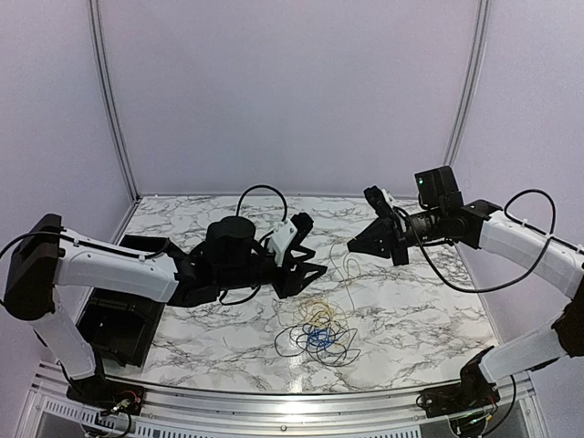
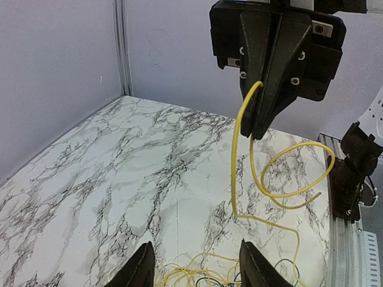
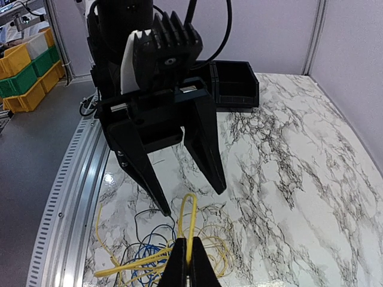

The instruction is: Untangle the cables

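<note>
The cables lie in a loose tangle of yellow, blue and black loops on the marble table near the front middle. My right gripper hangs above them, shut on a yellow cable that rises in a narrow loop from the pile and past the closed jaws. A free end of it curls in the air. My left gripper faces the right one, open with nothing between its fingers. In the right wrist view the blue cable lies under the yellow strands.
A black bin sits at the table's left front corner, by the left arm. Yellow and green crates stand off the table beyond the metal rail. Purple walls enclose the table's back and sides.
</note>
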You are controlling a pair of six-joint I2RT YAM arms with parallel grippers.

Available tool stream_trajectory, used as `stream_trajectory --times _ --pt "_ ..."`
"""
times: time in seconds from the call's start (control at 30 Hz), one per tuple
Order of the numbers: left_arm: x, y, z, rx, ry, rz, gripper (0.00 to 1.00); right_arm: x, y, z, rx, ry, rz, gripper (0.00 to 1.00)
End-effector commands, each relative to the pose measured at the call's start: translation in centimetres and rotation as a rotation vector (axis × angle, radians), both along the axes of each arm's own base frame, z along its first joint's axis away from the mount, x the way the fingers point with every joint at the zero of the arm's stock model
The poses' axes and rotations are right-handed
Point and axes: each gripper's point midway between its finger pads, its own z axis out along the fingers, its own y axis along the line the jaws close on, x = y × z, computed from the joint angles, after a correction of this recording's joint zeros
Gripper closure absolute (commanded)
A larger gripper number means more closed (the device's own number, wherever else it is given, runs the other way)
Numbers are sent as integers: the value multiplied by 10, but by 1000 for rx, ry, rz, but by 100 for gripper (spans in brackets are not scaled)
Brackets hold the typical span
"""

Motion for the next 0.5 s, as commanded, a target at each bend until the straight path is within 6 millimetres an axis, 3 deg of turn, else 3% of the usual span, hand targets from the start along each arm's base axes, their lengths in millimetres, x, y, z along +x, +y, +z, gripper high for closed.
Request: stream_trajectory --times 0.0,0.27,0.47 --pt "-5 -19 7 -12 3 -73 50 -1 1 3 30 -9 23 100" --pt "-1 -36 11 -36 5 -96 64 -1 0 2 27 -12 19 100" --pt "0 -39 17 -85 36 -89 93 0 -1 -2 17 -13 6 100"
